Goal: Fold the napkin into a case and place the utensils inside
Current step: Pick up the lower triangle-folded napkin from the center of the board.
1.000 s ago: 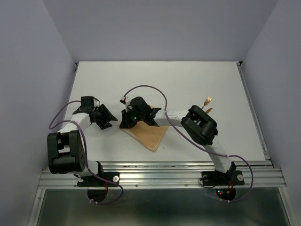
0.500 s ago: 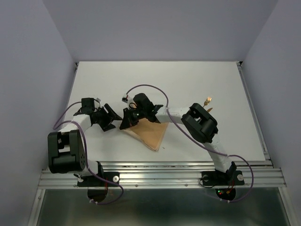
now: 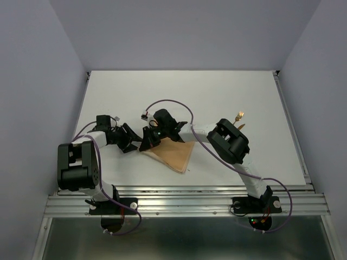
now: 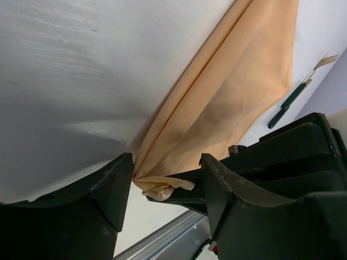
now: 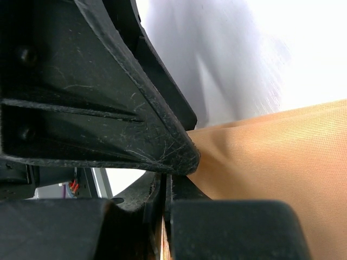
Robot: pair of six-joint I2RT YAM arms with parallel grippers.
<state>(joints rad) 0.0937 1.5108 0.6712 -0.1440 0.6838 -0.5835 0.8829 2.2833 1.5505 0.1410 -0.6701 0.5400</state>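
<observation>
Across the white table [image 3: 244,92] we see the napkin [image 3: 174,156] folded triangular, tip pointing toward our bases; right gripper [image 3: 146,145] pinches its left corner, left gripper [image 3: 132,142] spread around it.

On my feed the napkin [image 4: 238,92] reads as thin, matt peach cloth with a fine weave, lying on a smooth white surface [image 4: 81,65] with a faint sheen. The right pincer [image 5: 167,176] shows as matt black plastic, finely scratched. The fork [image 4: 289,102] has a shiny gold-coloured metal head and a dark handle.
</observation>
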